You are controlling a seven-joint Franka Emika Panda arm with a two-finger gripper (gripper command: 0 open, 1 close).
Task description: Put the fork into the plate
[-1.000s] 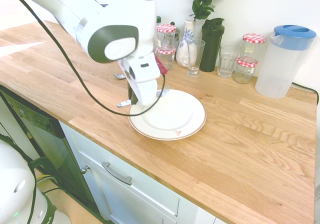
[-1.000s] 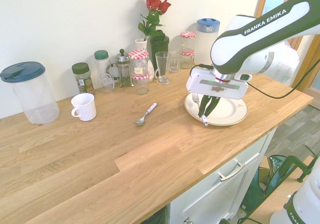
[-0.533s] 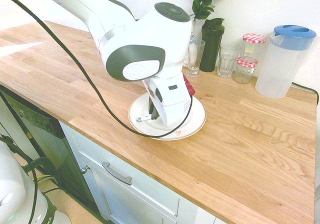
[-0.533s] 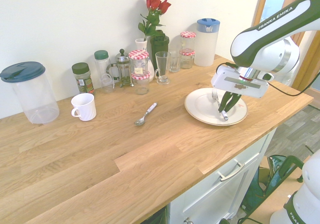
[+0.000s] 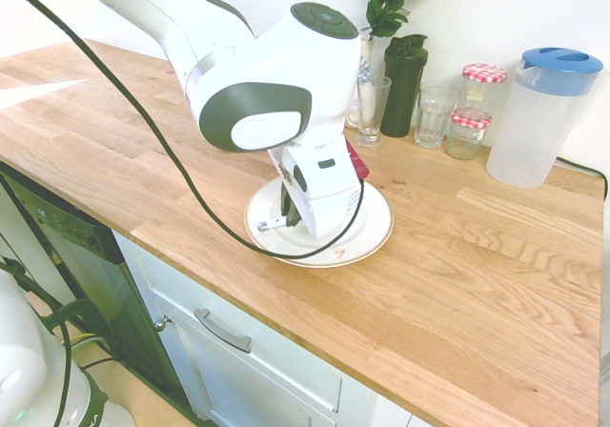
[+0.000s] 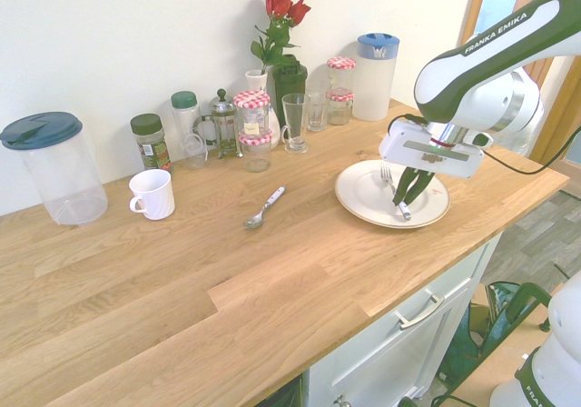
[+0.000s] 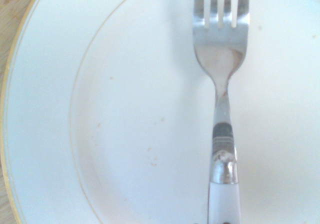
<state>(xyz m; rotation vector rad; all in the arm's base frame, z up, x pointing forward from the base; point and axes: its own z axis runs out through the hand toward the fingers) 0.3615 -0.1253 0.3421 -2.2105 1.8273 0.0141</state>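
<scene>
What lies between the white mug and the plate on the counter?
A spoon lies on the wood between the mug and the plate, as the second exterior view shows.

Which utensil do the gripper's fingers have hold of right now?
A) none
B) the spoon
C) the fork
C: the second exterior view shows the gripper closed on the handle of the fork over the plate, while the spoon lies apart on the counter.
</scene>
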